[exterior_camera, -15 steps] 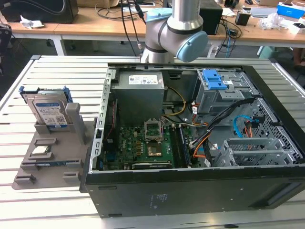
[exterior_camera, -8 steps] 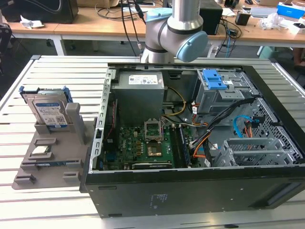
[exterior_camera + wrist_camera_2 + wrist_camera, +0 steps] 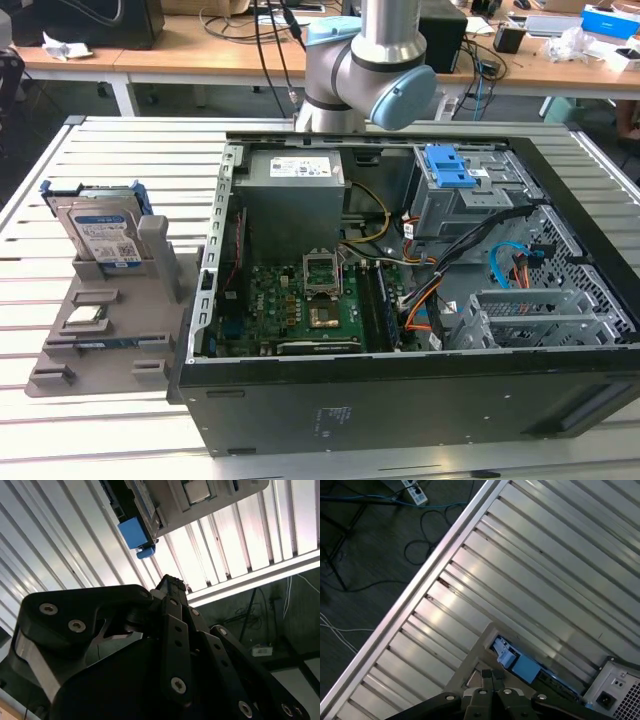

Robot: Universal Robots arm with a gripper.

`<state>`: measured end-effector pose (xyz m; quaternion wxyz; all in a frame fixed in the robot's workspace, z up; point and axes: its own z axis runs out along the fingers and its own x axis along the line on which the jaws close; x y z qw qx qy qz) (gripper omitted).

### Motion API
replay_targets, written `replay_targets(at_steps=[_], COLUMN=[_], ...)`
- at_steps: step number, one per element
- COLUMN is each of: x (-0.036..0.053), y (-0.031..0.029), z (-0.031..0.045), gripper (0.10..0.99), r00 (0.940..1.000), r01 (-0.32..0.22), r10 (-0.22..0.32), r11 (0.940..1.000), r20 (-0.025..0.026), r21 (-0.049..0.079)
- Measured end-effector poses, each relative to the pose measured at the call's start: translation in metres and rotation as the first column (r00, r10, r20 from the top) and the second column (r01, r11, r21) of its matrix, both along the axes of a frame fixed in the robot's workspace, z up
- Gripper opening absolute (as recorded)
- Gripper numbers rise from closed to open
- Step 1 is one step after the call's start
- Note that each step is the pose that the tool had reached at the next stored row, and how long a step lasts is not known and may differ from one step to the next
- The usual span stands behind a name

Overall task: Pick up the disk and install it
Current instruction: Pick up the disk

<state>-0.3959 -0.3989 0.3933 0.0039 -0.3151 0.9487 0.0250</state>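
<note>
The disk (image 3: 100,232) stands on edge in a slot of a grey holder (image 3: 150,345) on the slatted table, at the exterior view's left. It is silver-grey with a white-and-blue label and a bright blue bracket. In the first wrist view the disk (image 3: 507,655) lies just beyond my gripper (image 3: 492,676), seen from high above. In the second wrist view the disk's blue bracket (image 3: 134,532) shows past my gripper (image 3: 172,582). The black fingers are shut with nothing between them, well apart from the disk. The arm (image 3: 370,60) rises behind the computer case.
An open computer case (image 3: 400,400) lies beside the holder, with a grey drive cage with a blue latch (image 3: 450,170) and a power supply (image 3: 295,190) inside. A square processor chip (image 3: 85,318) rests on the holder. The table edge (image 3: 420,580) borders floor with cables.
</note>
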Motion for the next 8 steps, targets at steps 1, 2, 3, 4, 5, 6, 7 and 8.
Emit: replay_targets(at_steps=[1, 2, 3, 4, 5, 6, 7, 8], x=[0.0, 0.0, 0.0, 0.0, 0.0, 0.0, 0.0, 0.0], y=[0.0, 0.0, 0.0, 0.0, 0.0, 0.0, 0.0, 0.0], z=[0.0, 0.0, 0.0, 0.0, 0.0, 0.0, 0.0, 0.0], gripper=[0.106, 0.106, 0.106, 0.106, 0.106, 0.106, 0.106, 0.106], r00=[0.9998, 0.9996, 0.9994, 0.9982, 0.9975, 0.9968, 0.9958, 0.9952], r01=[-0.018, -0.027, -0.036, -0.06, -0.07, -0.079, -0.091, -0.098], r10=[0.018, 0.027, 0.036, 0.06, 0.07, 0.079, 0.091, 0.098], r11=[0.9998, 0.9996, 0.9994, 0.9982, 0.9975, 0.9968, 0.9958, 0.9952], r20=[0.0001, 0.0001, 0.0, 0.0, 0.0001, 0.0001, 0.0001, 0.0001], r21=[0.0, 0.0, 0.0, 0.0, 0.0, 0.0, 0.0, 0.0])
